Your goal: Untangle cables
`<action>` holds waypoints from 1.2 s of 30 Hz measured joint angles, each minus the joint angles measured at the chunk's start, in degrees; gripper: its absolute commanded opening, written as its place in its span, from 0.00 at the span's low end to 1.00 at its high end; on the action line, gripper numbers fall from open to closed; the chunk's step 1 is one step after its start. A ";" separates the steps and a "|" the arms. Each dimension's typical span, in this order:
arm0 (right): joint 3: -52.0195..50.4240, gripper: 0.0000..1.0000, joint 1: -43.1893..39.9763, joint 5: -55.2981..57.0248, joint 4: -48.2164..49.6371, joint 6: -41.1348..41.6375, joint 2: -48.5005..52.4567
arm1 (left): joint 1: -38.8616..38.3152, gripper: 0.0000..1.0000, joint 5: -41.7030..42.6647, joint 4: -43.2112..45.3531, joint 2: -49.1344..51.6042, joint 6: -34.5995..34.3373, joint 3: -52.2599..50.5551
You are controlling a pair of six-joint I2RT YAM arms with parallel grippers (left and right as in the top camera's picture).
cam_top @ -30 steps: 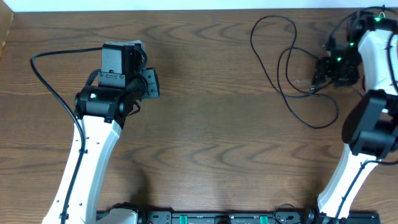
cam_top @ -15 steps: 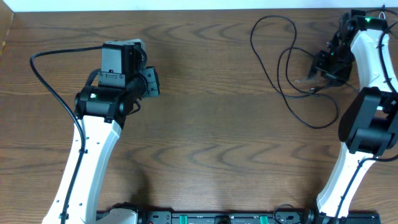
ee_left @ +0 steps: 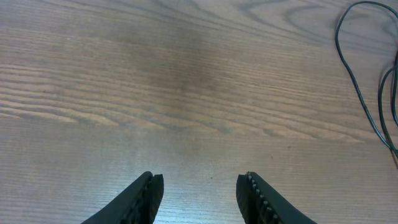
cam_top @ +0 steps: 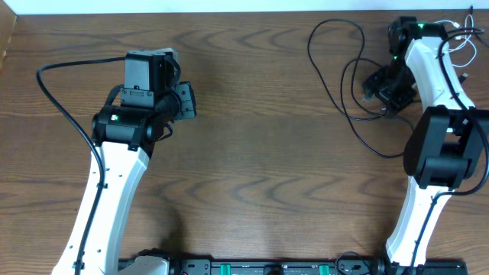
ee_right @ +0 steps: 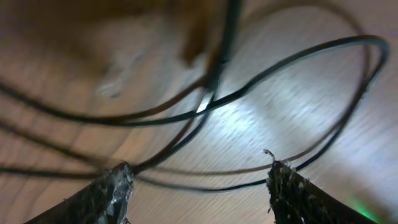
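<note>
The long black cable (cam_top: 345, 72) lies in loose, crossing loops on the far right of the table. My right gripper (cam_top: 373, 82) hovers at the loops' right side. In the right wrist view it (ee_right: 199, 180) is open, with blurred strands of the black cable (ee_right: 249, 93) crossing the table just ahead of and between its fingertips (ee_right: 118, 185). A thin white cable (cam_top: 467, 40) loops at the far right edge, behind the right arm. My left gripper (cam_top: 186, 101) hangs over bare wood at the left, open and holding nothing (ee_left: 199, 186). Part of the black cable (ee_left: 354, 74) shows at that view's right edge.
A thick black arm wire (cam_top: 57, 92) curves across the table left of the left arm. The table's far edge (cam_top: 229, 14) runs along the top. Bare wood (cam_top: 260, 137) spans the middle between the two arms.
The right arm has swung left, carrying its gripper further over the black loops. The left arm has stayed still.
</note>
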 measured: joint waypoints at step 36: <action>-11.45 0.01 -2.34 0.39 18.10 -31.01 -2.73 | 0.00 0.44 0.02 0.00 0.00 0.00 0.00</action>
